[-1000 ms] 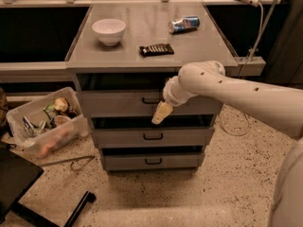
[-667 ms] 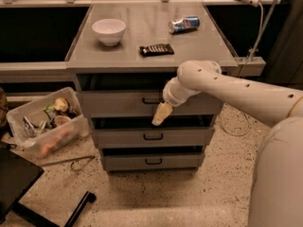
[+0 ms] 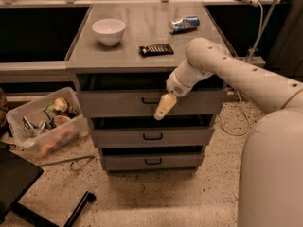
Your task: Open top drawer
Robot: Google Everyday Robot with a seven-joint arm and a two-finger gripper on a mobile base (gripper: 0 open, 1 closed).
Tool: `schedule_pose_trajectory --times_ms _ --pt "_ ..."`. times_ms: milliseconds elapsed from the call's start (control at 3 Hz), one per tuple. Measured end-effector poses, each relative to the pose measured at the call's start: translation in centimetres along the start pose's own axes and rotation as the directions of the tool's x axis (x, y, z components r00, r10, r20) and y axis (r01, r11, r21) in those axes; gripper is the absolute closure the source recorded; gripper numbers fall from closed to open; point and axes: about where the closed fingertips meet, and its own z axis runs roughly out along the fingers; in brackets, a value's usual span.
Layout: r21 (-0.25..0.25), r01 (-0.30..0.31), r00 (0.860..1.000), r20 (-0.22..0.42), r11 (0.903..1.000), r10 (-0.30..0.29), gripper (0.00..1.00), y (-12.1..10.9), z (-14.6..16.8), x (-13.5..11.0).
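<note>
The gripper [image 3: 164,108] is hanging with its fingers wide open, gripping nothing, just right of the handle [image 3: 150,100] of the top drawer [image 3: 113,103] under the table's [image 3: 142,37] front edge. It is staying almost where it was, and the drawer is sitting unmoved.

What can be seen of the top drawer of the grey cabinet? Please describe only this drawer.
The top drawer sits directly under the tabletop, uppermost of three. Its front is plain, smooth grey, and wider and taller than the two below. A small black bar handle sits at its centre. A dark gap shows above its top edge. The cream gripper hangs in front of it, just right of the handle and slightly lower; contact cannot be told.
</note>
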Motion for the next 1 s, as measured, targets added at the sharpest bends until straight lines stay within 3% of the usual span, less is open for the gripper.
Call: schedule_pose_trajectory --times_ms 333,667,1000 --pt "-0.097 -0.060 0.997 -0.062 0.9934 0.054 0.00 2.8 -4.3 -0.1" --pt "-0.167 -0.069 0.993 -0.108 0.9836 0.052 0.00 4.7 -4.4 1.0" --pt "-0.167 -0.069 0.993 -0.108 0.9836 0.052 0.00 4.7 -4.4 1.0"
